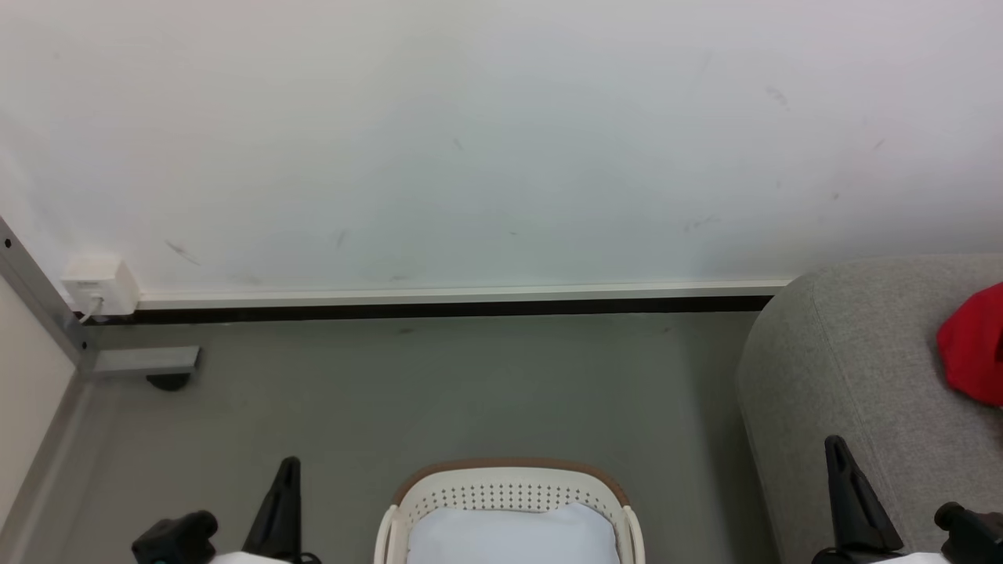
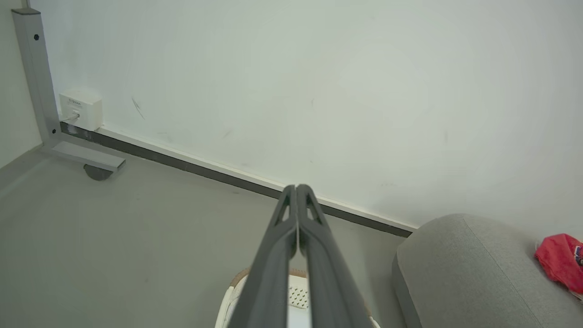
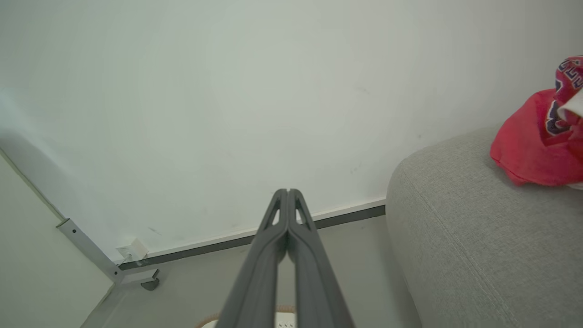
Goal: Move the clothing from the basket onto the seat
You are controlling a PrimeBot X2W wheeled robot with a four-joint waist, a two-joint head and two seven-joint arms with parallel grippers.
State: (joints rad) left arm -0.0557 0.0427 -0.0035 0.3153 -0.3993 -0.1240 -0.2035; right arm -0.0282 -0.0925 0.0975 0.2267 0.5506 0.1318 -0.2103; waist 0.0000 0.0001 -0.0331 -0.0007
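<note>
The cream basket (image 1: 509, 493) with its tan rim stands on the floor at the bottom centre of the head view, pale inside; its rim (image 2: 237, 280) also peeks past my left fingers. Red clothing (image 1: 975, 348) lies on the grey seat (image 1: 846, 368) at the right. From the wrists I see the same red clothing (image 3: 533, 150) with printed lettering on the seat (image 3: 478, 237), and again clothing (image 2: 560, 259) on the seat (image 2: 460, 269). My left gripper (image 2: 297, 187) is shut and empty, left of the basket (image 1: 290, 466). My right gripper (image 3: 288, 191) is shut and empty, beside the seat (image 1: 834, 446).
A white wall with a dark baseboard (image 1: 439, 307) runs behind. A grey metal frame leg (image 1: 141, 362) with a foot and a white wall socket (image 1: 98, 283) sit at the left. Grey floor (image 1: 439, 392) lies between basket and wall.
</note>
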